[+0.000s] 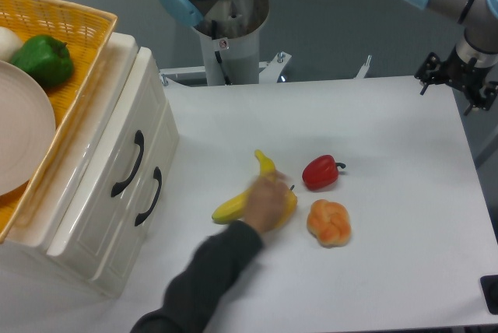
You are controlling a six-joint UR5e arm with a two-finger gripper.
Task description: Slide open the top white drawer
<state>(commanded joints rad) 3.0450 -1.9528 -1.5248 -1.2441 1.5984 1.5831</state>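
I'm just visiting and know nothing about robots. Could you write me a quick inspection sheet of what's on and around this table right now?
Surface: white table, bare at the back.
Job's things: top white drawer of a small chest, looks shut, black handle; lower drawer below it.
Clutter: banana, red pepper, orange bun; a person's hand is on the banana. On the chest, a yellow basket holds a green pepper and a plate.
Grippers: gripper at the far right edge, away from the drawers; open.
Cables: a black one on the robot base.
Surroundings: robot base behind the table, grey floor.
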